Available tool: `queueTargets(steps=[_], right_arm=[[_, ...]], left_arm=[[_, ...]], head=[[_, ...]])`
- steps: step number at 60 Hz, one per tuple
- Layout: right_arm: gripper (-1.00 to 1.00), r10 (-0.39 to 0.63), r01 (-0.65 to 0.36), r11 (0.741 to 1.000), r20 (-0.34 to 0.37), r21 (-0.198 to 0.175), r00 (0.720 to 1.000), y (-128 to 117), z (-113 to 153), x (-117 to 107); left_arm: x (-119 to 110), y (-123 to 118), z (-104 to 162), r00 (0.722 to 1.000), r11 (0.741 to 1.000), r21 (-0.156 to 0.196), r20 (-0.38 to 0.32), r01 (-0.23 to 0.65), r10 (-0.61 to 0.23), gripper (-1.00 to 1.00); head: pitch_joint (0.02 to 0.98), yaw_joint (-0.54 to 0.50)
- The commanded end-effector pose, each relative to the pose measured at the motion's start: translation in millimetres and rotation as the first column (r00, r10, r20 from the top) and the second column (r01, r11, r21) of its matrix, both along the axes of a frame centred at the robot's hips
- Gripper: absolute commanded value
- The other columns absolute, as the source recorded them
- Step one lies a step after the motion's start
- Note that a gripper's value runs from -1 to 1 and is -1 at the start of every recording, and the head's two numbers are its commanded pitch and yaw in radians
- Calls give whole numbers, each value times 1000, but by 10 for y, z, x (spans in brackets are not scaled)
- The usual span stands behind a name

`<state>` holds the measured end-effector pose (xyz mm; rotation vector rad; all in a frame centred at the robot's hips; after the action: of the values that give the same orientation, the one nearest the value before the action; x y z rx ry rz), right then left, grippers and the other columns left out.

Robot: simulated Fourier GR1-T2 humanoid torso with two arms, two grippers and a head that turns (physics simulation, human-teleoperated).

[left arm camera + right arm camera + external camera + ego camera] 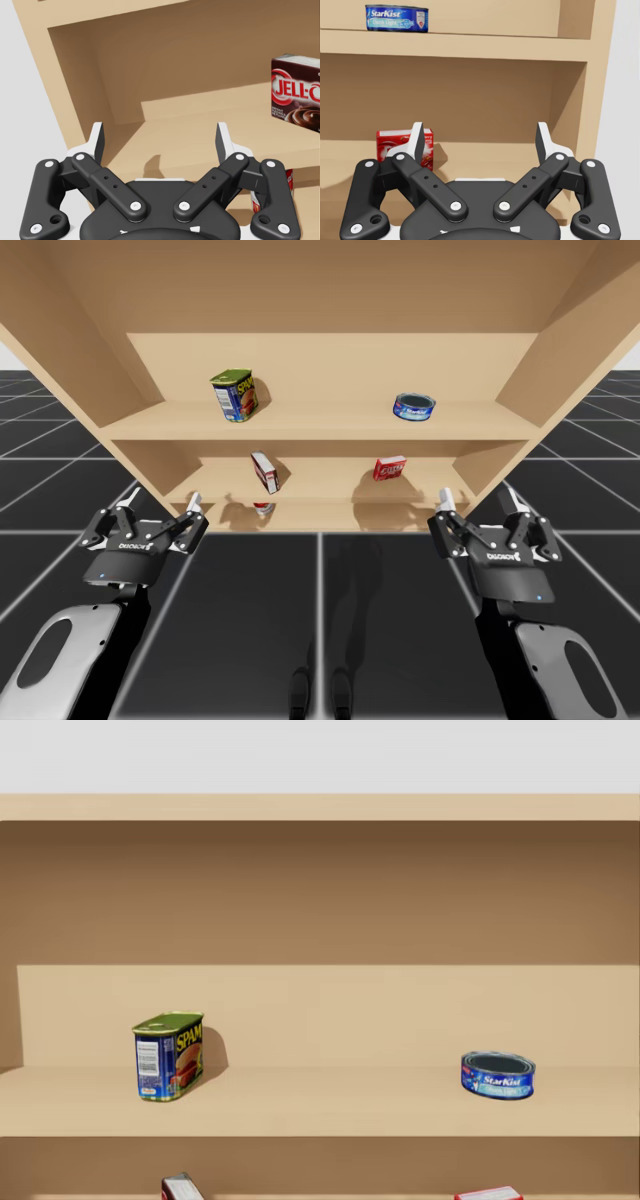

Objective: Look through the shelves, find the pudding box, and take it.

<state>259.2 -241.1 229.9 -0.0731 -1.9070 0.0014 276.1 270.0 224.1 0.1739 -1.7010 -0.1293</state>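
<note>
Left end effector [160, 141] wide open, nothing between the fingers, held low in front of the light wooden shelf unit [320, 426]. Ahead of it and out past one finger, on the middle shelf: the dark brown cardboard pudding box [297, 92], upright, well apart from the fingers. Under that box, on the lowest shelf, a small red-and-white item [289, 179], possibly a can, too hidden to tell.

Right end effector [480, 141] likewise spread wide and holding nothing, low near the unit's right end. Ahead of it, partly behind one finger, on the middle shelf: a small red cardboard box [395, 142], not touched. One shelf up, a flat round blue metal can [396, 18].

On that same upper shelf, further left and well apart from the blue can, a tall rectangular blue-and-yellow tin with a green top [168, 1056], standing upright. From the high view, pudding box left of centre and red box right of centre, both on the middle shelf.
</note>
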Motion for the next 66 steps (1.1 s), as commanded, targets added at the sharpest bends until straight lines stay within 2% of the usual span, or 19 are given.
queueTargets(steps=[1, 3, 6, 10, 17, 32, 45, 61, 66], right_arm=[[-1000, -13, 13, 999, 8, 47, 1000, 9, -3, -22], [-1000, 29, -29, 998, -1, 58, 1000, 0, 3, -35], [-1000, 15, -16, 998, 12, 67, 1000, -20, 18, -35], [-1000, 53, -53, 997, -2, 56, 999, -44, 29, -28], [-1000, 54, -53, 998, -30, 30, 998, -32, 19, -22], [-1000, 60, -60, 998, -45, 12, 997, -4, -4, -14], [-1000, 69, -68, 998, -68, 13, 995, 14, -15, -21], [-1000, 83, -82, 997, -83, 15, 993, 31, -23, -24], [-1000, 84, -83, 996, -84, 16, 993, 29, -24, -26]], left_arm=[[0, 2, -1, 1000, 1000, 2, 1, 1, -1, -1000], [0, 3, -1, 1000, 1000, 2, 1, 0, 0, -1000], [-1, 4, -1, 1000, 1000, 2, 2, 0, 0, -1000], [1, 5, -2, 1000, 1000, 2, 1, -1, 1, -1000], [2, 4, -3, 1000, 1000, 3, 0, 1, -1, -1000], [3, 5, 0, 1000, 1000, 6, 2, 7, -7, -1000], [3, 8, 2, 1000, 1000, 6, 2, 8, -8, -1000], [-24, -57, 13, 999, 999, 6, 4, 34, -34, -1000], [-42, -93, 22, 999, 999, -7, 0, 48, -48, -1000]], head=[[110, -1], [113, -1], [117, 2], [138, 7], [204, 32], [347, 112], [478, 180], [527, 208], [529, 211]])
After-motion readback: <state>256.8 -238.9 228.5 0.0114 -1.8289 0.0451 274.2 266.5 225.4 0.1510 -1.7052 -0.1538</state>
